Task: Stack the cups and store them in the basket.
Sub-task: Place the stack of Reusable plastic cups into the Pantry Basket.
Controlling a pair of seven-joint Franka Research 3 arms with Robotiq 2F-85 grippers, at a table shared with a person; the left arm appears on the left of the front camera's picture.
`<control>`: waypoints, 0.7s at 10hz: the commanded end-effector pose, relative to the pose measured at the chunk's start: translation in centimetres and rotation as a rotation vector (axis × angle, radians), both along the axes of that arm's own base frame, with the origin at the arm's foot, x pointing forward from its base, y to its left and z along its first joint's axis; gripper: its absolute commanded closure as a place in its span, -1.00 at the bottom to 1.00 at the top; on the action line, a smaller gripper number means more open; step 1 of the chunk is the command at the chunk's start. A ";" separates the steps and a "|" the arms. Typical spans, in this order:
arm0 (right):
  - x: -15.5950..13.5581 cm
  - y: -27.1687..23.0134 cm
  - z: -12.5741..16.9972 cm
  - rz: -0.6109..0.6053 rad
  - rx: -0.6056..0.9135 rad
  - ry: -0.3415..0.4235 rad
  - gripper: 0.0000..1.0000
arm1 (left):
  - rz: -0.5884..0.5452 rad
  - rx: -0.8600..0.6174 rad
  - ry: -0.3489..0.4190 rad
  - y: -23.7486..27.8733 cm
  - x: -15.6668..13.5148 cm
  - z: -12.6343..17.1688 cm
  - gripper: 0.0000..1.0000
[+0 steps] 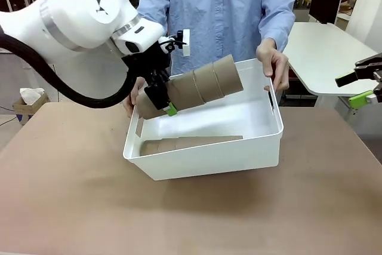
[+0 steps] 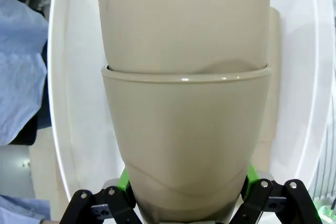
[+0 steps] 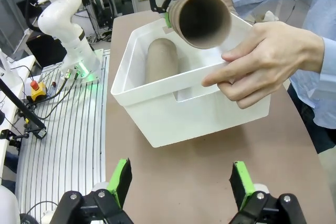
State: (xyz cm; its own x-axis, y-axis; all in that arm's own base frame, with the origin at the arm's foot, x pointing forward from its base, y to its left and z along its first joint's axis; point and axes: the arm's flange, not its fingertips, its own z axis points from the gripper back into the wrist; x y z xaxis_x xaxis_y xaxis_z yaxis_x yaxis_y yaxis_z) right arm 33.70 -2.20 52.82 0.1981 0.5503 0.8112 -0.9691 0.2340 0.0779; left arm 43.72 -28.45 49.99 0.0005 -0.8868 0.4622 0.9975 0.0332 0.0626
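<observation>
Several nested cups (image 1: pixel 200 85) — light, thin-walled, likely crushable — hang tilted over the basket (image 1: pixel 206 159), which a person's hand (image 1: pixel 276 67) steadies, left gripper (image 1: pixel 160 101) clenched around the stack's narrow base, a sound hold, while the right gripper (image 3: pixel 180 182) idles with fingers spread.
</observation>
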 end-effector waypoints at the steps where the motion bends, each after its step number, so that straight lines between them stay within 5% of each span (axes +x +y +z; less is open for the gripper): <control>1: 0.1 0.0 0.3 0.001 0.021 -0.002 -1.00 | 0.038 0.024 -0.018 -1.1 1.2 0.1 -0.71; 7: 0.1 0.0 0.3 0.001 0.021 -0.002 -1.00 | 0.061 0.050 -0.044 -3.6 2.3 -4.3 -0.71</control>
State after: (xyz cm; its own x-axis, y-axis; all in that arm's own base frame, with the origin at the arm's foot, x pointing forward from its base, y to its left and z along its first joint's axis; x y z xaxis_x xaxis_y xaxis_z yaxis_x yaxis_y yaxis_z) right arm 33.69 -2.20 52.82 0.1982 0.5502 0.8111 -0.9691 0.2340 0.0781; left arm 45.91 -31.38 45.71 0.0144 -0.8997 0.4363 0.9952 0.0552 0.0809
